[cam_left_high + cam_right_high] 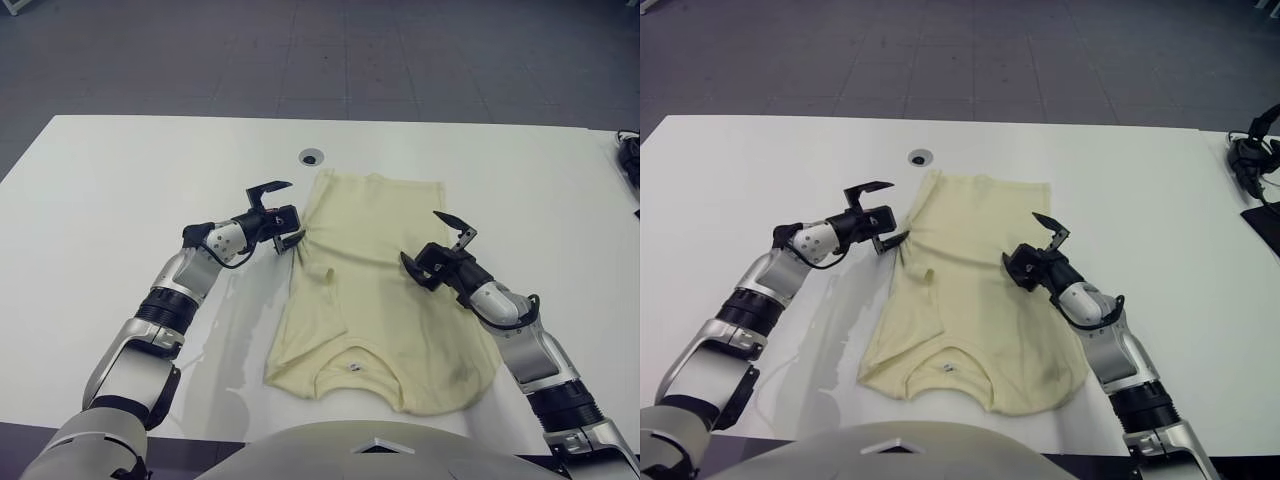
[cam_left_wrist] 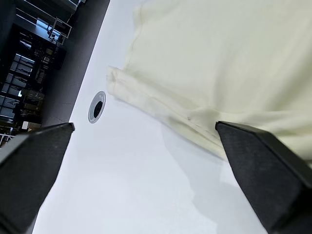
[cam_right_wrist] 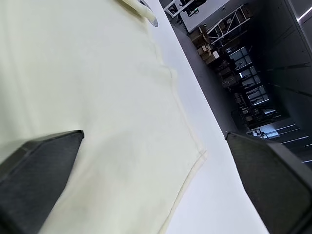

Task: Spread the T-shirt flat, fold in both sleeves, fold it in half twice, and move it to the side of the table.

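A pale yellow T-shirt [image 1: 380, 300] lies on the white table [image 1: 110, 190], collar toward me, both sleeves folded in so it forms a long narrow shape. My left gripper [image 1: 291, 211] stands open at the shirt's left edge, near a small fold of fabric, holding nothing. In the left wrist view its dark fingers [image 2: 265, 168] frame the shirt's edge [image 2: 214, 63]. My right gripper [image 1: 428, 240] hovers open over the right half of the shirt, also holding nothing. The right wrist view looks down on flat fabric [image 3: 92, 97] and the hem corner.
A round cable hole [image 1: 312, 156] sits in the table just beyond the shirt's far left corner. Black cables and gear [image 1: 1252, 150] lie at the table's far right edge. Bare tabletop stretches wide on both sides of the shirt.
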`<state>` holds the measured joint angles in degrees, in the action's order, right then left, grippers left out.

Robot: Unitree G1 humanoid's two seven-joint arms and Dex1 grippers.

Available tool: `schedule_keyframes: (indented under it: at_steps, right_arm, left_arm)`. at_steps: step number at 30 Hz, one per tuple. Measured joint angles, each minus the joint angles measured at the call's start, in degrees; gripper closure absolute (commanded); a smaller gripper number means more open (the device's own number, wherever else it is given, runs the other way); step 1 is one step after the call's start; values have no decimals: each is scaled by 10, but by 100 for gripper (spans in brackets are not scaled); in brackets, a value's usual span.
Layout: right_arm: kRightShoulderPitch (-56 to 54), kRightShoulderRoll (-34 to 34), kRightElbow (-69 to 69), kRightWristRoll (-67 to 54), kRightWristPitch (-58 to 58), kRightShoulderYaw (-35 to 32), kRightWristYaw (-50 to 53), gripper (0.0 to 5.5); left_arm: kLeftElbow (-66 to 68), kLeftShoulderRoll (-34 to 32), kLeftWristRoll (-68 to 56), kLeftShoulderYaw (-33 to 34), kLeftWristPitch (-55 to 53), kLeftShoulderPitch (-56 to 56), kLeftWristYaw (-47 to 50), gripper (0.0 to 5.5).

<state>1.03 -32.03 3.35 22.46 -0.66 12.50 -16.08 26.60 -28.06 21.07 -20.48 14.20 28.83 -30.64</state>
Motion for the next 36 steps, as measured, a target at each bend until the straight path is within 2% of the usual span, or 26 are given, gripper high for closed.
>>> schedule_keyframes:
  at_steps: [28,32,36]
  right_arm:
    - [1,-14,9,0,2,5,-8,10]
    - [1,-14,9,0,2,5,-8,10]
    - [1,-15,9,0,3,5,-9,10]
  left_arm:
    - [16,-47,21,12,-10,0,19,11]
    - [-9,-34,-9,31,-13,-7,18,11]
    - [-84,13,-85,49,-22,-15,-8,11]
